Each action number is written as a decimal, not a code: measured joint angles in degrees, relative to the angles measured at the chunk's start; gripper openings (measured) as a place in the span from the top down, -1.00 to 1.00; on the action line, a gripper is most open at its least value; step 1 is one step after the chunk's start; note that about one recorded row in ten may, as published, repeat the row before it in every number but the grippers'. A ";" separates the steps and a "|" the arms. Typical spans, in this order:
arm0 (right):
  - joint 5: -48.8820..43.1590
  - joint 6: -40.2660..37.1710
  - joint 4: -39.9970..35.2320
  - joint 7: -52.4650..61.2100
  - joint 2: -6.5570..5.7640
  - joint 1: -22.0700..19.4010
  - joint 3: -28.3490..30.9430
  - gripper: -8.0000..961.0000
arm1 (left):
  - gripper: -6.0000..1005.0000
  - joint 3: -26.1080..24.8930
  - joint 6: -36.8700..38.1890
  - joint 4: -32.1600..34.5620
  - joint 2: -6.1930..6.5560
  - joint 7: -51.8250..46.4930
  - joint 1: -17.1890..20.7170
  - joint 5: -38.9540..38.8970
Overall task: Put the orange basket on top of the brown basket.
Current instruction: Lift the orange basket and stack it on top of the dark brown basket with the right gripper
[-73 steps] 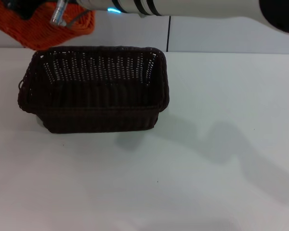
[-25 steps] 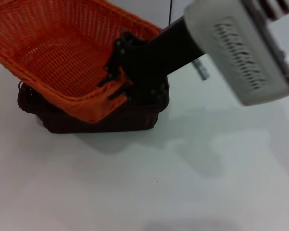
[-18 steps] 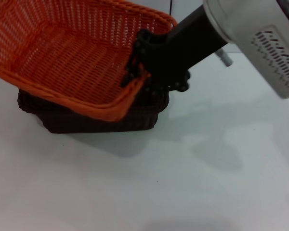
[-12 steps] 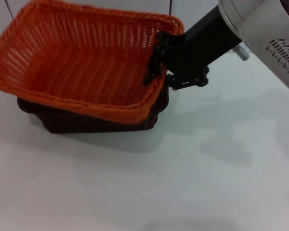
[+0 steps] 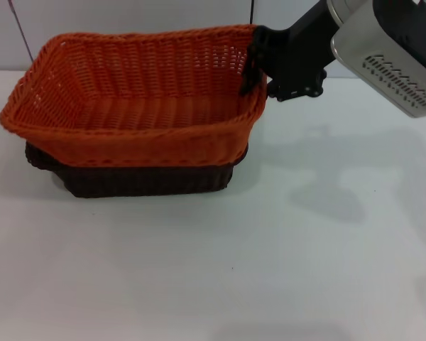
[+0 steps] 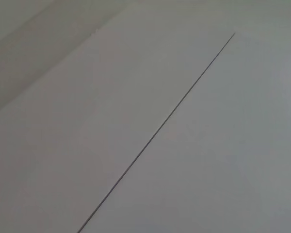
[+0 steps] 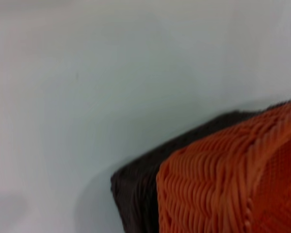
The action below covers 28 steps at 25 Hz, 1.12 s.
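The orange basket is held level above the brown basket, whose dark lower wall shows beneath it. My right gripper is shut on the orange basket's far right rim corner, with the arm reaching in from the upper right. In the right wrist view, a corner of the orange basket overlaps the brown basket on the white table. The left gripper is out of view; its wrist camera sees only a bare white surface.
The white table spreads out in front and to the right of the baskets. A white wall panel with a dark vertical seam stands behind them.
The right arm brought the orange basket from the upper left down over the brown basket. Its tilt has levelled out and it is still held over the brown basket.
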 joint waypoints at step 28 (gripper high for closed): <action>-9.75 -18.79 3.93 12.90 3.65 -5.99 -12.93 0.67 | -0.03 0.05 -4.67 2.86 -0.13 3.01 -1.54 -0.52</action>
